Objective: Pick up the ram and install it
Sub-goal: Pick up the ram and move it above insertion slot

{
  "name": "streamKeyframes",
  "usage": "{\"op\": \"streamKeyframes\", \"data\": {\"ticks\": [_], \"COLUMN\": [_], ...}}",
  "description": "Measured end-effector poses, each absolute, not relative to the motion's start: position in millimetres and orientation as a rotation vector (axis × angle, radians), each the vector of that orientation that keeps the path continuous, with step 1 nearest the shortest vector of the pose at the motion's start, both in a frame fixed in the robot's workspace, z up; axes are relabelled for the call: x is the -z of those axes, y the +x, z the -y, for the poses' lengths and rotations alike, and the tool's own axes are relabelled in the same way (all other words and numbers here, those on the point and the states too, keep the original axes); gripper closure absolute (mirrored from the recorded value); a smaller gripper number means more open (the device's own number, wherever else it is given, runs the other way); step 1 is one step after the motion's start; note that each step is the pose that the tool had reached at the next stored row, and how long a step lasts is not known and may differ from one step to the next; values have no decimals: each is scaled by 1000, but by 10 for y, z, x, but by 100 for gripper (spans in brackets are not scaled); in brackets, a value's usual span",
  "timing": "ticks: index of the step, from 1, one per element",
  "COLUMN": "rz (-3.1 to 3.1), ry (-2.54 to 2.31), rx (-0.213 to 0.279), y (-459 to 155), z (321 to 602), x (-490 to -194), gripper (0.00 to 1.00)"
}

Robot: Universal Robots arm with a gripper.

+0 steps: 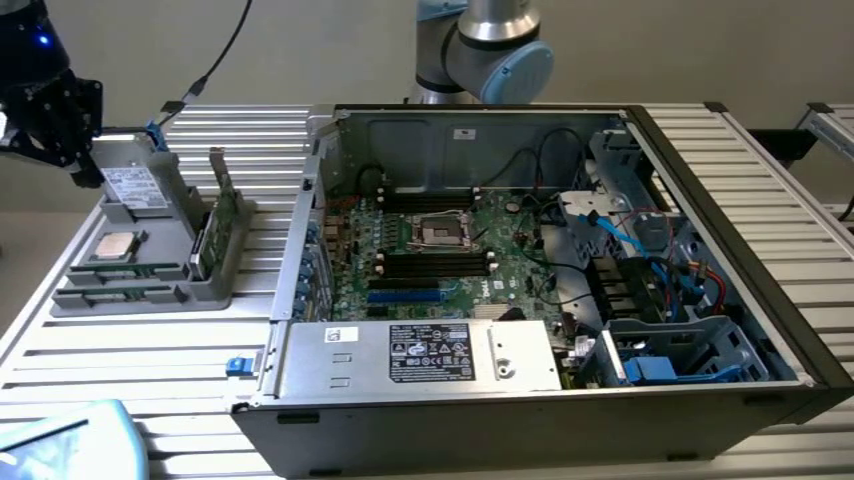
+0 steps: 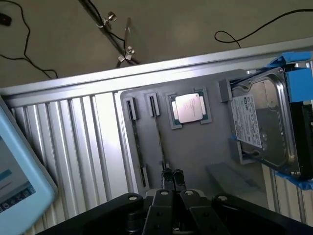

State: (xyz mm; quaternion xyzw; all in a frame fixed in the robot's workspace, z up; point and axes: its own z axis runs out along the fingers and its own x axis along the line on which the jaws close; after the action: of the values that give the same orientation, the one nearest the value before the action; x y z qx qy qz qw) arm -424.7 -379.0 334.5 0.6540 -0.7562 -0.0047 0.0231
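Table [image 1: 160, 350]: slatted aluminium; it carries the case and the tray side by side, so parts are close to where they go.
Case [image 1: 747, 250]: an open computer lying on its side with the board facing up, so that parts can be pushed in from above.
Board [image 1: 454, 250]: green, with an empty silver socket in the middle and long black slots on both sides of it; the slots look empty.
Power supply [image 1: 427, 352]: a grey box at the case's edge; its black and white label is too small to read.
Tray [image 1: 200, 290]: grey and moulded, on the exterior view's left of the case; each part has its own pocket, so that it stays in a known position.
Drive [image 2: 261, 127]: stands on edge in the tray, with blue rails; the white label is not readable.
Card [image 1: 220, 225]: stands upright in the tray on the side towards the case.
Ram [image 1: 127, 271]: thin green sticks lying edge-up in narrow slots, beyond the CPU from the drive; not yet installed, well apart from the board.
CPU [image 2: 190, 108]: a silver square in its pocket; the print is unreadable.
Gripper [image 2: 172, 177]: hovers over the tray near the end of one ram slot; the jaws are pressed together and hold nothing.
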Motion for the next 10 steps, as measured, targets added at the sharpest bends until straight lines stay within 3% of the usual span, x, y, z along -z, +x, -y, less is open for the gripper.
{"op": "streamKeyframes", "data": {"ticks": [9,10], "rz": [2255,2255], "ry": [2125,2125], "rx": [18,18], "y": [-4248,-4248], "z": [3790,3790], "x": [-3329,-3329], "gripper": [89,82]}}
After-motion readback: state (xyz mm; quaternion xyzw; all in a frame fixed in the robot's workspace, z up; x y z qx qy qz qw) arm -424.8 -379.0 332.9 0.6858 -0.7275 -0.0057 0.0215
